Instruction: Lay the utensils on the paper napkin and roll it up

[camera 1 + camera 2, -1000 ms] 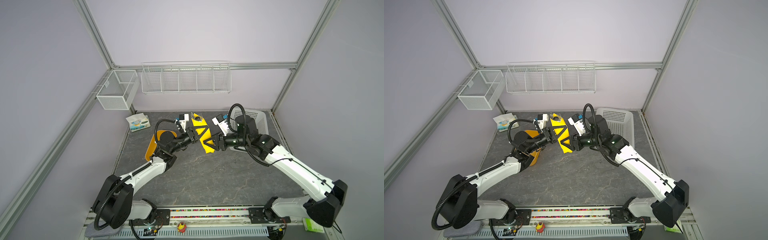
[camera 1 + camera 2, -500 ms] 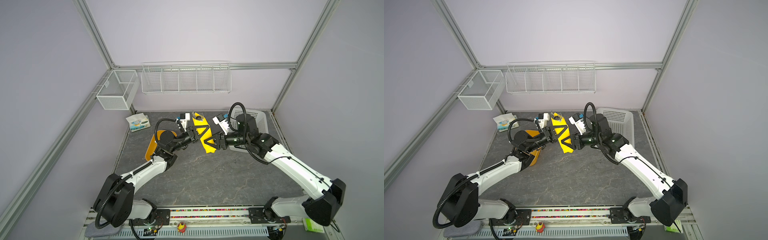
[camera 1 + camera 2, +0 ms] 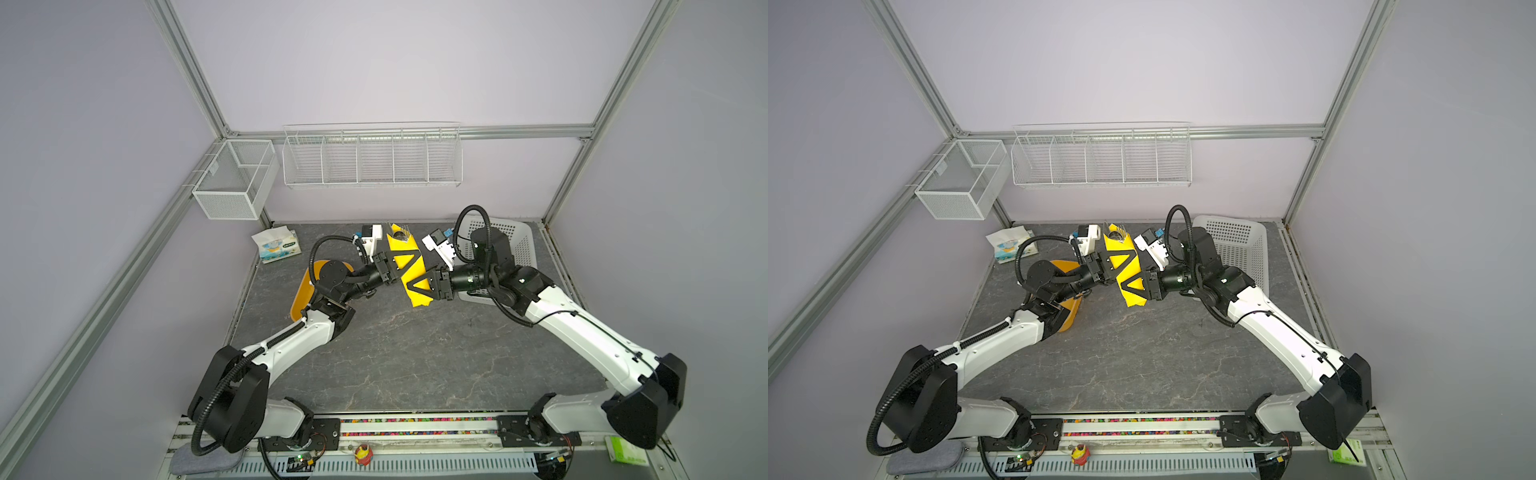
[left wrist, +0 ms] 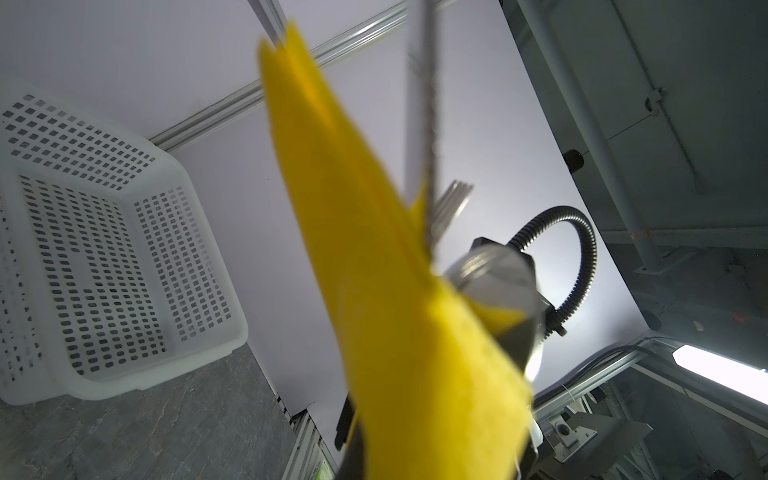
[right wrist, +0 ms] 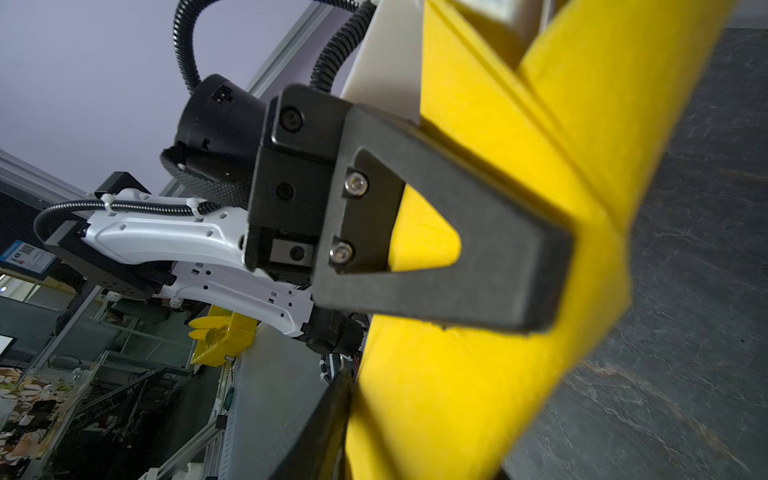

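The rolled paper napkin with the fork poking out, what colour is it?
Plain bright yellow all over. The rolled paper napkin shows best in the right wrist view.

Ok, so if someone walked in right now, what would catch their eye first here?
The bright yellow paper napkin, rolled up and held off the table near the back centre, the left claw shut on its middle and the right claw straddling its near end. Next, the silver utensils poking out of the roll's far end, then the white basket at the back right.
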Controlling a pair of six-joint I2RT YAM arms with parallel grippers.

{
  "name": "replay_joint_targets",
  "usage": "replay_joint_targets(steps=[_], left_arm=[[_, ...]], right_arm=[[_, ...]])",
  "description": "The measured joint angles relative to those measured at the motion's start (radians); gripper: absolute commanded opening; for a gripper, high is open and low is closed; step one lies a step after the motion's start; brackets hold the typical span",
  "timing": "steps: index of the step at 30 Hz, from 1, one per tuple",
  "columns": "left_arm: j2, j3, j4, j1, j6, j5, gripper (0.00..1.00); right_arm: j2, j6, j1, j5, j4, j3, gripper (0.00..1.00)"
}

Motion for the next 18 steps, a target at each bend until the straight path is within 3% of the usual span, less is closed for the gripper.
replay_joint_targets(steps=[8,18], left_arm=[[0.012,0.002,0.020,0.000,0.010,0.028,0.04],[0.013,0.011,-0.030,-0.001,0.051,0.019,0.53]], right_arm=[[-0.002,0.032,-0.015,-0.046,0.021,-0.018,0.16],[-0.027,0.068,-0.021,-0.057,0.067,-0.079,0.12]])
